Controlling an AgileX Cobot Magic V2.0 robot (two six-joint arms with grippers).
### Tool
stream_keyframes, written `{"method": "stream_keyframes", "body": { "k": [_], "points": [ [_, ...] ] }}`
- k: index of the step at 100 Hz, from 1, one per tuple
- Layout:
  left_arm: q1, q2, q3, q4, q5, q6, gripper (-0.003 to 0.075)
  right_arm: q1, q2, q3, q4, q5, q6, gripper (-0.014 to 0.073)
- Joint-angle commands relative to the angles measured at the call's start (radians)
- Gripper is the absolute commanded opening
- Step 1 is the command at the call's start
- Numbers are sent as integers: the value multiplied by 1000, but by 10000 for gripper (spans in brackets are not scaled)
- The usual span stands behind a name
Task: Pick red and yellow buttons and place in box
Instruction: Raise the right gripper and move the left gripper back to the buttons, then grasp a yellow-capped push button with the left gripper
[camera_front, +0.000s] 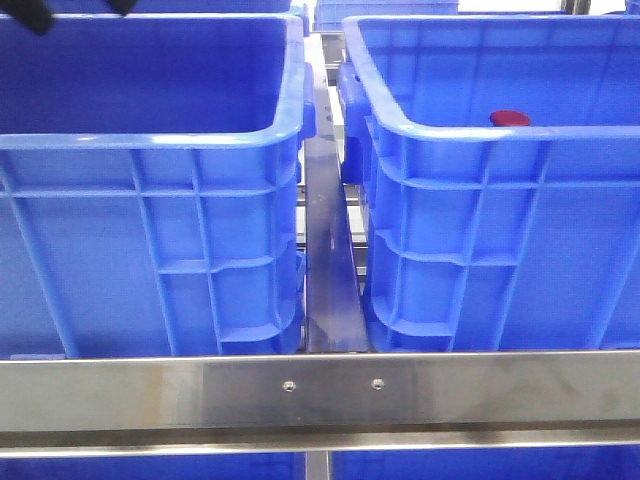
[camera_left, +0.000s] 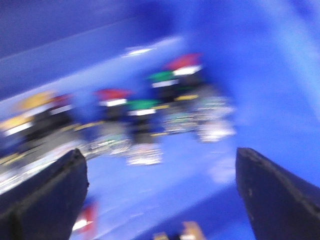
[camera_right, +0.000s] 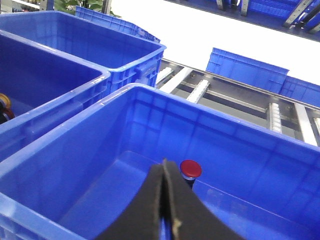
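Standing side by side on a metal-railed frame (camera_front: 320, 390): two bright blue crates, the left crate (camera_front: 150, 240) with the darker inside and flat grid-ribbed wall, the box (camera_front: 500, 240) on the right with stepped ribs at its near corner. Separating them, a narrow gap over a steel strip (camera_front: 328, 280).

Lying inside the box, toward its far side, a red button (camera_front: 510, 118), its domed cap just showing above the near rim in the front view; appearing again in the right wrist view as a red button (camera_right: 190, 169) resting on the floor of the box (camera_right: 100, 200), just past the fingertips. Hovering over that box, the right gripper (camera_right: 165, 172), fingers pressed together with nothing between them.

Spreading wide over a blurred cluster of push-button switches (camera_left: 145, 120), the left gripper (camera_left: 160, 190), dark fingers (camera_left: 45, 200) far apart and gripping nothing. Showing among the switches: red, green and yellow caps (camera_left: 30, 102), smeared by motion blur, lying on the blue crate floor (camera_left: 190, 165). Not possible to single out one yellow button sharply.
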Motion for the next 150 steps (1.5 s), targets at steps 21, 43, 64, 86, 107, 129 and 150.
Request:
{"method": "stream_keyframes", "body": {
  "k": [21,43,64,86,107,129,150],
  "points": [
    [2,-10,-31,268,-39,-291,564,-3,2,-29,115,15,-1,-70],
    [-2,65,-31,280,-35,-301,564,-3,2,-29,115,15,-1,-70],
    [-2,142,-31,278,-56,-301,564,-3,2,-29,115,15,-1,-70],
    [-2,210,-31,278,-106,-301,564,-3,2,-29,115,15,-1,-70],
    [-2,241,-31,278,-164,-301,564,-3,2,-29,115,15,-1,-70],
    [-2,287,-31,278,-168,-301,564,-3,2,-29,115,15,-1,-70],
    [-2,297,-31,278,-174,-301,563,-3,2,-29,115,15,-1,-70]
  ]
}}
